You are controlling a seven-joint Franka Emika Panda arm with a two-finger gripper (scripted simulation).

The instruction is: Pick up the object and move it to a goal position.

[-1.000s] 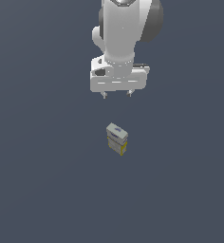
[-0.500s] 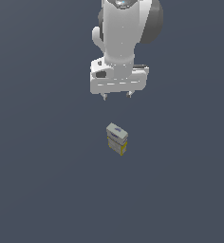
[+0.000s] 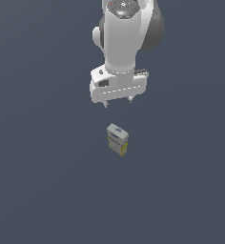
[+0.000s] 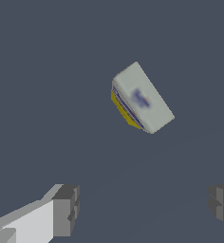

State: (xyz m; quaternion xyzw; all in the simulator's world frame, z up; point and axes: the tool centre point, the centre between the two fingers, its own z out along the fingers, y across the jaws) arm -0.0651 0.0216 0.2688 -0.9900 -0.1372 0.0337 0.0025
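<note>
In the exterior view, the white arm hangs over the dark grey tabletop (image 3: 43, 181), its end effector (image 3: 117, 102) pointing down with both fingertips apart and holding nothing. The box (image 3: 117, 139) stands upright on the tabletop below it, well clear of the fingers.

In the wrist view, the end effector (image 4: 144, 209) shows spread fingers (image 4: 65, 210), and the box (image 4: 141, 98) lies beyond them, untouched.

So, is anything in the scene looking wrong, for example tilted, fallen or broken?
Nothing stands out. The small box stands upright and whole on the grey floor, apart from the hand, which hangs open above it and holds nothing.
</note>
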